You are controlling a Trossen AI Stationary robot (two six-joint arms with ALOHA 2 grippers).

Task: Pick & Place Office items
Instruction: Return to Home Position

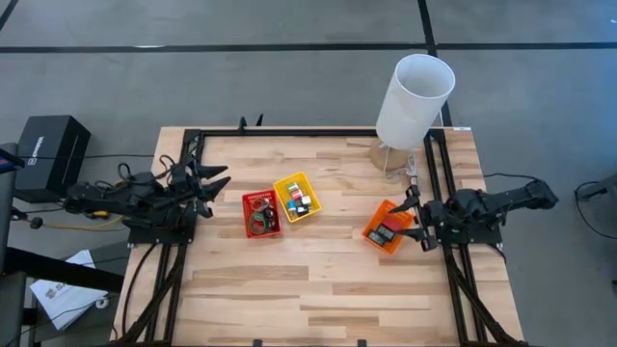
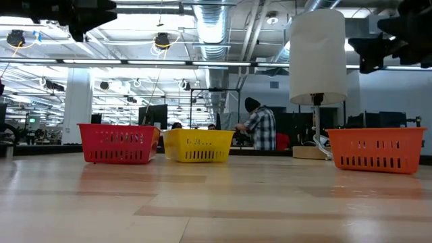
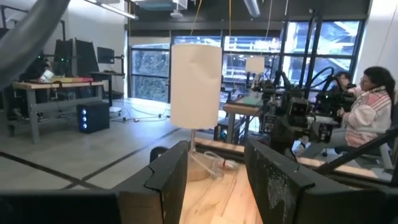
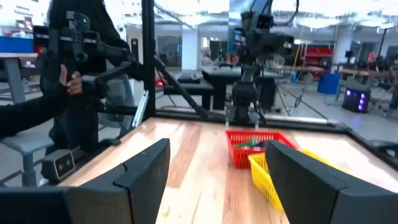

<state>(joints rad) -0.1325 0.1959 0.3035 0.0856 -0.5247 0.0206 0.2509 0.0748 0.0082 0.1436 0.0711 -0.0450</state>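
High view: left end effector (image 1: 220,185) and right end effector (image 1: 416,218) both empty, fingers apart.
Small multicoloured office items (image 1: 297,200) lie in trays (image 1: 245,214) between them.

Both arms folded at the desk's sides.
Left gripper (image 1: 216,187) at the left edge, right gripper (image 1: 416,218) at the right, fingers of both spread apart.

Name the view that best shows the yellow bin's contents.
High view: it looks down into the yellow bin, items visible. Low view shows only its wall, right wrist a partly hidden edge, left wrist nothing.
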